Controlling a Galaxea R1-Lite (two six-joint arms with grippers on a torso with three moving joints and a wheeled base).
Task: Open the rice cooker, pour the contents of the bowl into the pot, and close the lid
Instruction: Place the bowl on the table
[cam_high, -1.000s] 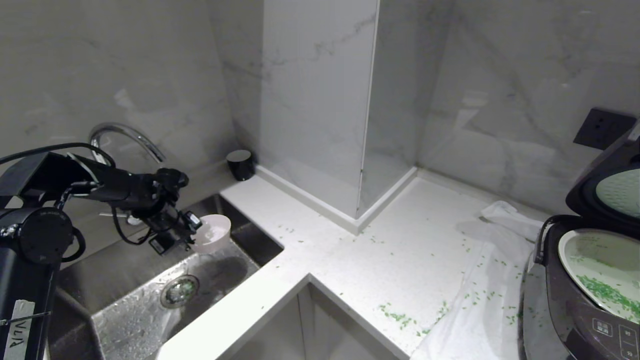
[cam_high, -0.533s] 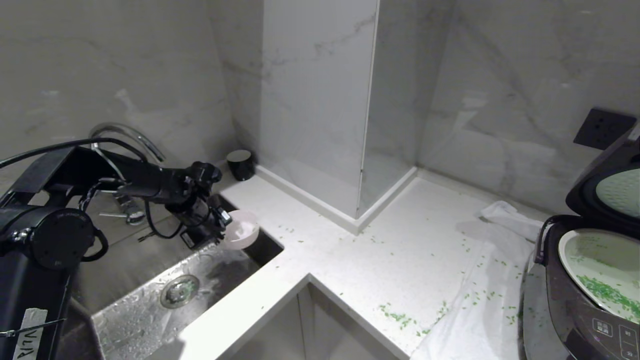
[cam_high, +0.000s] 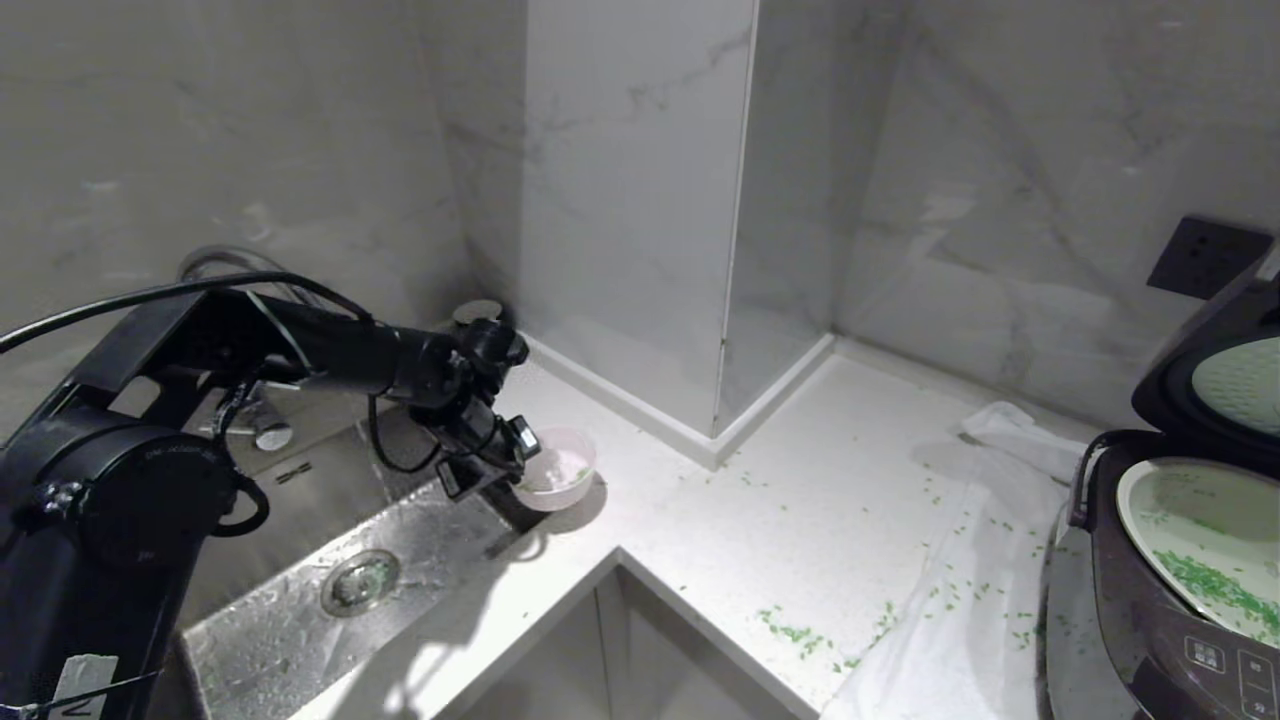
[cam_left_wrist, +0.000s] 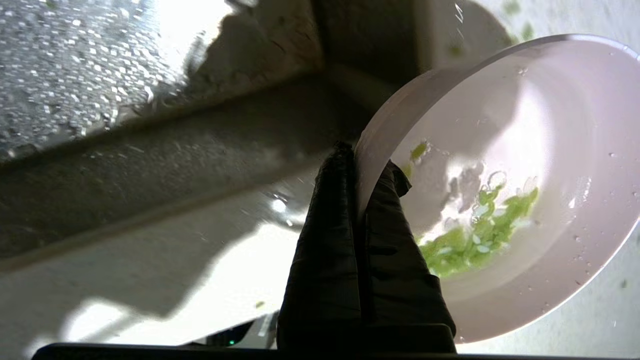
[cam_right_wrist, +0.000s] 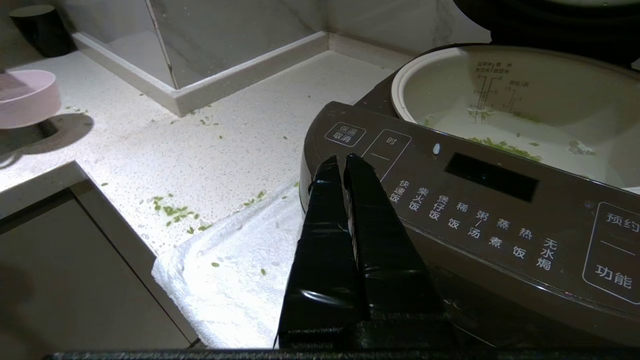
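Note:
My left gripper (cam_high: 517, 468) is shut on the rim of the pale pink bowl (cam_high: 560, 478), one finger inside and one outside. It holds the bowl low over the counter corner beside the sink. The left wrist view shows that gripper (cam_left_wrist: 357, 160), the bowl (cam_left_wrist: 505, 115) and wet green contents (cam_left_wrist: 475, 235) inside it. The rice cooker (cam_high: 1150, 620) stands at the far right with its lid (cam_high: 1195, 375) raised. Its pot (cam_high: 1200, 520) holds green bits (cam_high: 1215, 585). My right gripper (cam_right_wrist: 340, 160) is shut and empty before the cooker's panel (cam_right_wrist: 475, 210).
A wet steel sink (cam_high: 330, 560) with a faucet lies at the left. A white towel (cam_high: 960, 610) lies under the cooker, and green bits (cam_high: 800, 632) are scattered over the counter. A wall column (cam_high: 640, 200) juts out at the back. A black cup (cam_high: 478, 312) stands behind the arm.
My left arm has swung right, carrying the bowl from above the sink to the counter corner. The cooker and the right gripper have not moved.

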